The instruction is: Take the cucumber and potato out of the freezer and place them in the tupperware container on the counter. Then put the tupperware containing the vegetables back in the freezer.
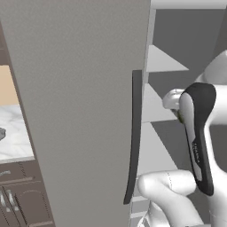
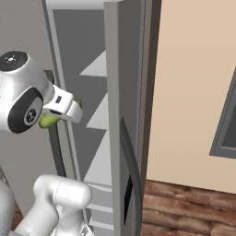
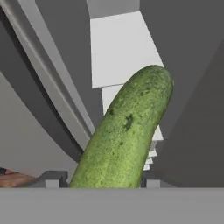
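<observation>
We hold the cucumber [image 3: 127,135] clamped in our gripper [image 3: 103,186], its long axis running out toward one o'clock, with the freezer [image 3: 118,48] shelves ahead at twelve.

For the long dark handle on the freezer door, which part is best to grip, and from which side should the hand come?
Grip the handle near its middle, coming straight at the door's outer face. It is a slim vertical bar standing off the flat door, so fingers closing sideways across it would fit best. The hand seems to hold the cucumber now, so it would need freeing first.
</observation>
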